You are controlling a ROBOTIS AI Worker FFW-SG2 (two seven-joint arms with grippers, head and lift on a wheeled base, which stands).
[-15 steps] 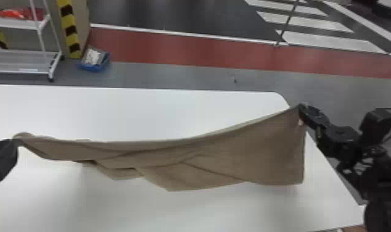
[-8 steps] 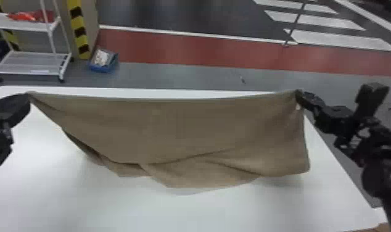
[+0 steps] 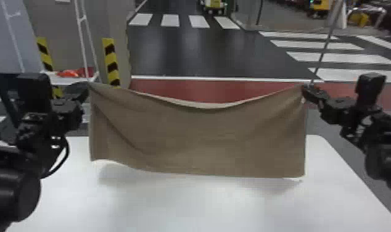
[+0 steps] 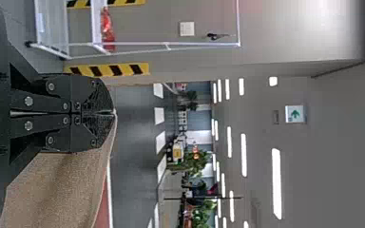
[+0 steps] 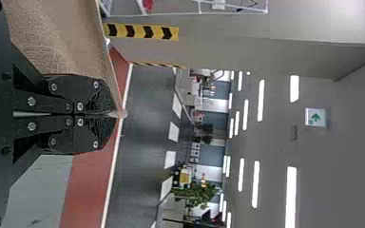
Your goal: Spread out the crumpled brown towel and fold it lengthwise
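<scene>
The head view looked forward and down from the robot's head, over the surface (image 3: 173, 206) to the road (image 3: 188, 52). From close behind the left claw (image 3: 87, 84) and the right claw (image 3: 304, 87), the sideways wrist views faced past the tips to the road and the ceiling (image 4: 261, 142). All three views shared the towel (image 3: 204, 138) and the road.

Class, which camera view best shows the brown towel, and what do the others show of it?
The head view: there the brown towel hangs nearly whole, both upper corners and the lower edge visible. The left wrist view shows only a part beside the left gripper; the right wrist view, likewise, a part beside the right gripper.
</scene>
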